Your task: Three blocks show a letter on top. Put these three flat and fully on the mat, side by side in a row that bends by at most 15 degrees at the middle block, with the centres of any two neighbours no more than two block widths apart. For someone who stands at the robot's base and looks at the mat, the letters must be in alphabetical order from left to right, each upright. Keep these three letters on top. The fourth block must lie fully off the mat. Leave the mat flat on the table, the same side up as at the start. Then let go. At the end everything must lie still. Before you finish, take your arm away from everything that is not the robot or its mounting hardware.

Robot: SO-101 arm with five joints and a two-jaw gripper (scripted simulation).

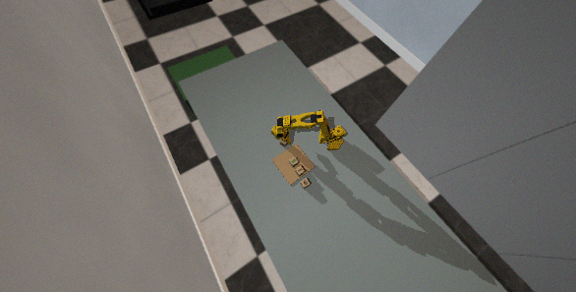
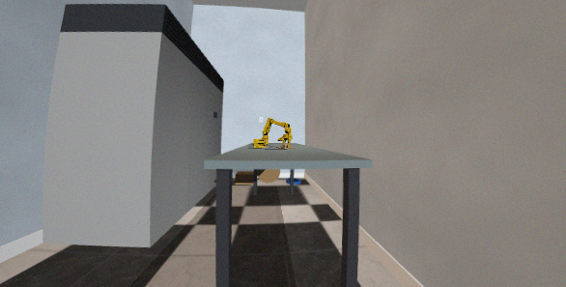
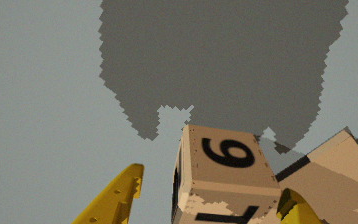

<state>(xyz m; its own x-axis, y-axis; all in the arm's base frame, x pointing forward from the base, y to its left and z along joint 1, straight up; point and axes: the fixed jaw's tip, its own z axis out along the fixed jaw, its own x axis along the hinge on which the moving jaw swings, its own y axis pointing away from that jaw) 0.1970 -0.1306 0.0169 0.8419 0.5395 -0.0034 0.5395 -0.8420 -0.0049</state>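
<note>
In the wrist view a tan block [image 3: 226, 175] stands on the grey table just off a corner of the brown mat [image 3: 331, 175]. It shows a "9" on its far face and a "T" on the face towards the camera. My gripper [image 3: 208, 197] is open, with one yellow jaw on each side of this block and a gap at the left jaw. In the top view the gripper [image 1: 283, 140] is low at the mat's [image 1: 293, 168] upper-left edge. Two blocks [image 1: 293, 161] [image 1: 300, 169] lie on the mat. A third block [image 1: 305, 182] lies just off its lower edge.
The arm's base [image 1: 334, 140] stands to the right of the mat. The table's long edges run close on both sides, with checkered floor below. The arm [image 2: 274, 134] is small and far off in the exterior view.
</note>
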